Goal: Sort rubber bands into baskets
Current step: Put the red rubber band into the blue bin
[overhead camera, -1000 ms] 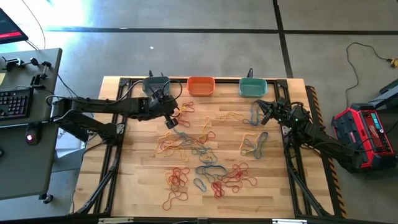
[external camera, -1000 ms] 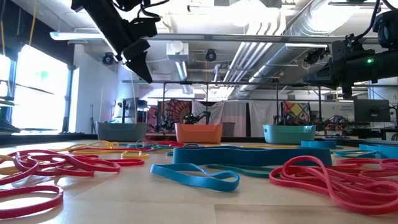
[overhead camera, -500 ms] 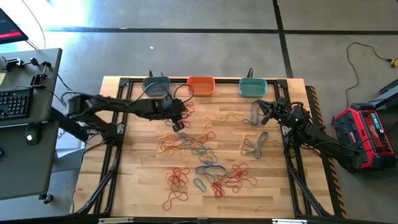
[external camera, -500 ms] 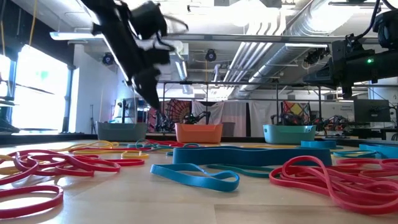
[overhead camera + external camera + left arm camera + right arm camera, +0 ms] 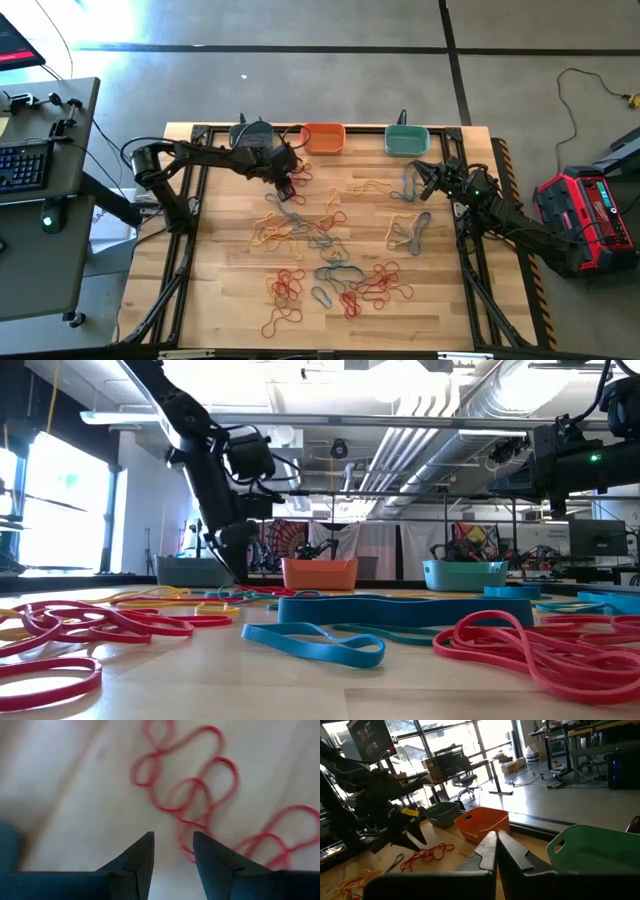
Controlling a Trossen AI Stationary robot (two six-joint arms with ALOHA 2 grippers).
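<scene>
Left claw point(image 5: 284, 190) parted, empty, low over red rubber bands point(image 5: 200, 805), upper-left surface point(image 5: 230, 290). Right claw point(image 5: 422, 182) clenched, empty.

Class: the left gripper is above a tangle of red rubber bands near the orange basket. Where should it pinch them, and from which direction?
Come straight down with the left gripper, open, and pinch one strand of the red rubber bands where loops cross; they lie flat and floppy on the table.

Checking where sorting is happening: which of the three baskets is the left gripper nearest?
The grey-blue basket, leftmost in the row; the left gripper hangs just in front of it, while the orange basket and the teal-green basket sit farther right.
</scene>
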